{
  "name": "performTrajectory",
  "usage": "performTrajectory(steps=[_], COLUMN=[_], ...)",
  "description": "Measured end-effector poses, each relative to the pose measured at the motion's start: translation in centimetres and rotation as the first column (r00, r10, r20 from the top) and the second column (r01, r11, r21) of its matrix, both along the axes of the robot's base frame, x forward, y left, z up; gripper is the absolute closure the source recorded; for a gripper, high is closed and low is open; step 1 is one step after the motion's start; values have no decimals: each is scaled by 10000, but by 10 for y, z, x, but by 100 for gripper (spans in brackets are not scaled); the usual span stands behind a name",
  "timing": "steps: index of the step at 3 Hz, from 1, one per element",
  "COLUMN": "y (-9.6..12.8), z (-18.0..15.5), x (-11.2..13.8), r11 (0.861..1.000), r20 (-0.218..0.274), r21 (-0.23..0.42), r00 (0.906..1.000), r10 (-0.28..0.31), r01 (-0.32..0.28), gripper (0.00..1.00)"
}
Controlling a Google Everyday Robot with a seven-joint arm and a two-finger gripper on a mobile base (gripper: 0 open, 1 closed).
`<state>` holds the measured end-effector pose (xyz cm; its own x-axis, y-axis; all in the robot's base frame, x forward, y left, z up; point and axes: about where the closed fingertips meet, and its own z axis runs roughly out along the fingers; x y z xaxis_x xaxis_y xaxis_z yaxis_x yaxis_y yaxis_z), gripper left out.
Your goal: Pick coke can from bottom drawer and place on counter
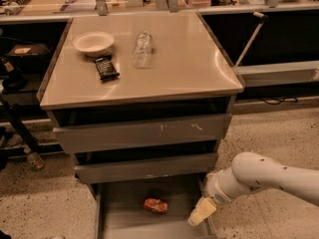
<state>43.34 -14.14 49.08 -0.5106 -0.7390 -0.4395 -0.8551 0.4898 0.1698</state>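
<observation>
The coke can (156, 205), a small red-orange metal cylinder, lies on its side on the flat grey floor of the open bottom drawer (124, 218). The gripper (202, 211), pale and blunt, hangs at the drawer's right edge, apart from the can; whether it is open cannot be told. The counter (184, 68) is smooth beige metal
</observation>
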Motion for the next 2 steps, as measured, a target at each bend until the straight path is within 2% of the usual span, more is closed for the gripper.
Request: performTrajectory(steps=[1,2], y=[7,16], z=[-28,-67], x=[5,20], r11=[9992,9954], r20=[11,195], r21=[371,807], r00=[9999,9984], r10=[-157,-528], r01=[157,511], gripper=[0,0])
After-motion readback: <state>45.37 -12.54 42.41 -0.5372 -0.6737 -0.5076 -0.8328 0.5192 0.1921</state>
